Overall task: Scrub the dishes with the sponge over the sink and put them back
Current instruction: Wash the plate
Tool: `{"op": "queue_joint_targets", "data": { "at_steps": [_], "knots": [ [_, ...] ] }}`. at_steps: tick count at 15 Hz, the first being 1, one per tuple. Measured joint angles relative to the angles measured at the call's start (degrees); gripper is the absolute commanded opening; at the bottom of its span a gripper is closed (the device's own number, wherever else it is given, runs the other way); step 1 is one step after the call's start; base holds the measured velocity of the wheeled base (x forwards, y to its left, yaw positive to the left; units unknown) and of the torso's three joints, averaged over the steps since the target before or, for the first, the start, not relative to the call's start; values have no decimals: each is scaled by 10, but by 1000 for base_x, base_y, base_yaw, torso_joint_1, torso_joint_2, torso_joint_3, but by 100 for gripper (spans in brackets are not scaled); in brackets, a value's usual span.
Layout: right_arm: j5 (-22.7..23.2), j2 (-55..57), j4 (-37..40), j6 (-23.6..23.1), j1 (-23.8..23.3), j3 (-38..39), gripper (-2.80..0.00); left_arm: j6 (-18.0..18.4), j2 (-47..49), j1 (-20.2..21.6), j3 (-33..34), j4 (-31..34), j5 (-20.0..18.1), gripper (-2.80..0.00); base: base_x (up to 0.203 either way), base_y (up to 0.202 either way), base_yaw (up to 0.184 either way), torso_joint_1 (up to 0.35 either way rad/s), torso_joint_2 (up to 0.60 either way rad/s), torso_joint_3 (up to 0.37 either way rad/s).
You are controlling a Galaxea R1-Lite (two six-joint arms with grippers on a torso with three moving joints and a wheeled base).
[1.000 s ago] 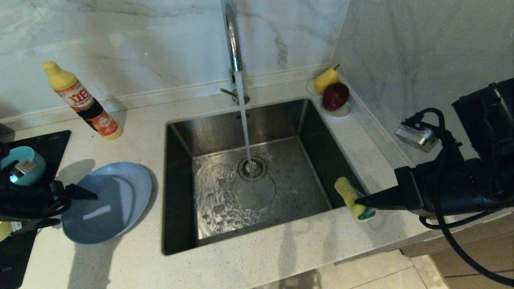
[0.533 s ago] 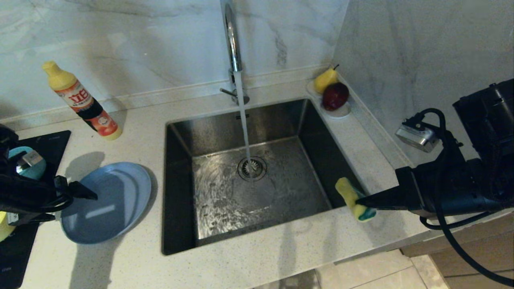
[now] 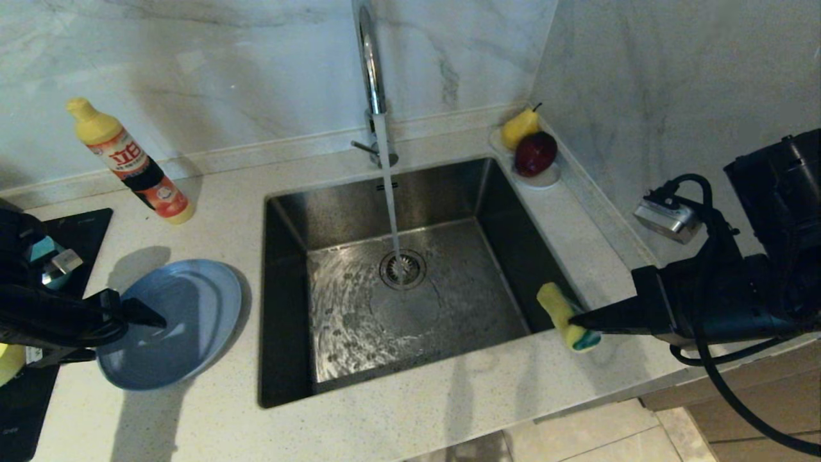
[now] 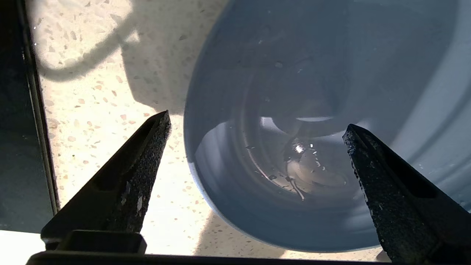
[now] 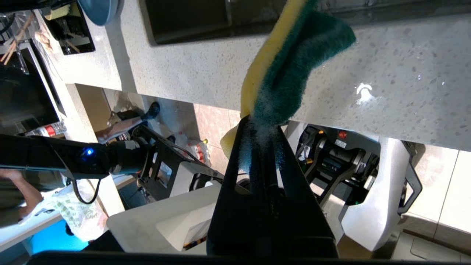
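Note:
The grey-blue plate (image 3: 186, 314) (image 4: 316, 73) lies wet on the counter left of the sink (image 3: 487, 301). My left gripper (image 3: 125, 333) (image 4: 254, 123) is open, level at the plate's left rim: one finger over the counter, the other over the plate, nothing held. Behind that arm, a bit of the teal bowl (image 3: 40, 247) shows, and a yellow bowl's edge (image 3: 9, 363) at the frame's side. My right gripper (image 3: 577, 319) (image 5: 263, 123) is shut on the sponge (image 3: 563, 316) (image 5: 294, 70), held on end over the sink's front right corner.
Water runs from the chrome faucet (image 3: 370, 64) onto the drain strainer (image 3: 403, 268). A detergent bottle (image 3: 131, 163) stands at the back left. A white dish with fruit (image 3: 531, 154) sits in the back right corner. A black cooktop (image 3: 74, 234) lies far left.
My left gripper has edged toward the plate, its arm covering more of the teal bowl. The right arm and the sponge have stayed still.

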Motion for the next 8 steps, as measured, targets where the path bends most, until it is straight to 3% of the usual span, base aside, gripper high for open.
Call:
{"op": "queue_joint_targets", "data": {
  "at_steps": [1, 8],
  "knots": [
    [0, 0, -5, 0, 0, 2, -280, 0, 0, 0, 0, 0, 1, -280, 0, 0, 0, 0, 0, 0],
    [0, 1, -10, 0, 0, 4, -280, 0, 1, 1, 0, 0, 16, -280, 0, 0, 0, 0, 0, 0]
  ]
}}
